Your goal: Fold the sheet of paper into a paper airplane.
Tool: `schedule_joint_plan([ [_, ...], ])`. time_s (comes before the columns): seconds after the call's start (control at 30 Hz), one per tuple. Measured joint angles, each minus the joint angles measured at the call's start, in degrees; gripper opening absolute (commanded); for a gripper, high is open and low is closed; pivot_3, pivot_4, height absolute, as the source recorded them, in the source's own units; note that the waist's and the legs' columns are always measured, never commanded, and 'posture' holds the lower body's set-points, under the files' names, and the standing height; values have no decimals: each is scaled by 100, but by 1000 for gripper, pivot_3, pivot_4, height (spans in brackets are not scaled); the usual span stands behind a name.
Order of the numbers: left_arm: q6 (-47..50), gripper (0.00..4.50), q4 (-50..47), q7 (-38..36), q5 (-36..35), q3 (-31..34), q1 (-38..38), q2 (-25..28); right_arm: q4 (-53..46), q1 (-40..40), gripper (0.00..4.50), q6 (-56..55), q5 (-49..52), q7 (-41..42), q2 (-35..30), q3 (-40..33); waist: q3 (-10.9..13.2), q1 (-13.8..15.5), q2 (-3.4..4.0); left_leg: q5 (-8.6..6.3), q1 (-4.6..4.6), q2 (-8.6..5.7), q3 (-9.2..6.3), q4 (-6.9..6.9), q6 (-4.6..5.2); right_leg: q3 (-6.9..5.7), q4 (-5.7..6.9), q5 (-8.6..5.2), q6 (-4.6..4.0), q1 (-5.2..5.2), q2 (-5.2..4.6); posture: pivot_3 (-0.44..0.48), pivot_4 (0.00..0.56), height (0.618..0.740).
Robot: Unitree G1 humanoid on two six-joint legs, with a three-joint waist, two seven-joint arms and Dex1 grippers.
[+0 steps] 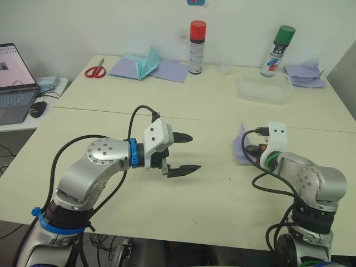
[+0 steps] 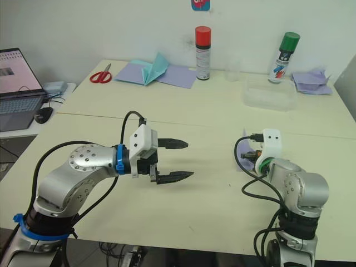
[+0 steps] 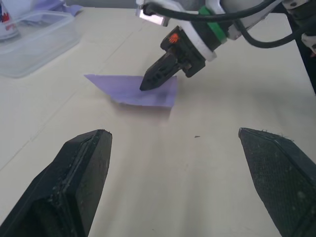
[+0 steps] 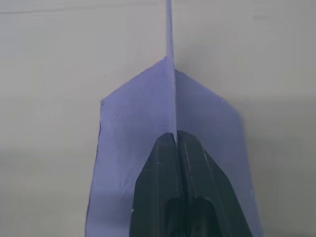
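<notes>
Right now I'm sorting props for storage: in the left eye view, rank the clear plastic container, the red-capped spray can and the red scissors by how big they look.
1. Clear plastic container, largest.
2. Red-capped spray can.
3. Red scissors, smallest.
All three sit at the table's far end, so nearness barely skews this.

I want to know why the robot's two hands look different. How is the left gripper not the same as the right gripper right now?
The left gripper is open and holds nothing; the right gripper is shut on the paper airplane's centre ridge. The left gripper hovers over bare table; the right one sits at the plane. Both have two black fingers.
</notes>
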Motion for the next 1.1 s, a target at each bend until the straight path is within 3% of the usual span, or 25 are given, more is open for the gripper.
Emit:
schedule_joint_plan([
  [0.3,126,4500,105,-108,-28,1,-301,-98,-34,-60,39,73,-236,-380,297,-183,-1,0,1,2,-32,3,-7,8,-2,2,6,1,0,-31,0,0,150,740],
  [0.4,132,4500,105,-112,-28,1,-301,-103,-50,-60,918,145,-247,-380,425,-272,-1,0,1,2,-32,1,-6,8,-3,3,7,1,0,-30,1,0,150,740],
  [0.43,132,4500,105,-112,-28,1,-301,-103,-50,-60,972,146,-247,-379,433,-278,-1,0,1,2,-32,1,-6,8,-3,4,7,1,0,-30,1,0,150,740],
  [0.53,138,4500,105,-148,-29,10,-291,-82,-103,-157,1708,257,-204,-353,475,-472,0,-1,2,2,-32,-1,-3,8,-2,6,8,1,0,-32,2,0,150,740],
  [0.77,-7,4500,340,-454,-27,436,185,328,-549,-1027,4306,651,-11,-246,331,-1284,2,-8,7,2,-32,6,-7,4,-4,4,11,1,0,-36,1,0,150,740],
  [0.8,-56,4500,430,-489,-26,507,242,374,-528,-1062,4468,651,91,-163,188,-1334,2,-7,7,2,-32,5,-7,5,-3,4,9,1,0,-35,1,0,150,740],
  [0.87,-264,4500,733,-650,-26,712,319,463,-357,-1106,4468,651,440,324,-386,-1391,5,7,11,2,-34,-3,-2,7,-1,4,7,1,0,-35,1,0,150,740],
  [0.93,-527,4500,1082,-833,9,947,379,646,-239,-883,4468,409,885,1336,-1511,-1130,13,28,20,1,-38,-13,-1,6,2,3,-1,1,0,-34,-2,0,150,740],
  [1.0,-889,4500,1597,-1071,101,1265,452,992,-188,170,4468,-1181,1136,3409,-3470,-459,14,61,22,-4,-40,-19,-10,5,9,-1,-14,-7,14,-26,-3,0,150,740],
  [1.07,-1131,4500,2010,-1225,179,1526,497,1218,269,1033,4468,-2873,1112,5294,-4562,-173,13,26,19,-9,-39,-12,-8,5,15,-8,-38,-12,21,-17,3,0,150,740],
  [1.1,-1200,4500,2138,-1273,198,1612,506,1286,587,1263,4468,-3465,1097,6010,-4808,-121,14,16,18,-9,-40,-8,-9,7,15,-12,-39,-11,20,-13,3,0,150,740],
])
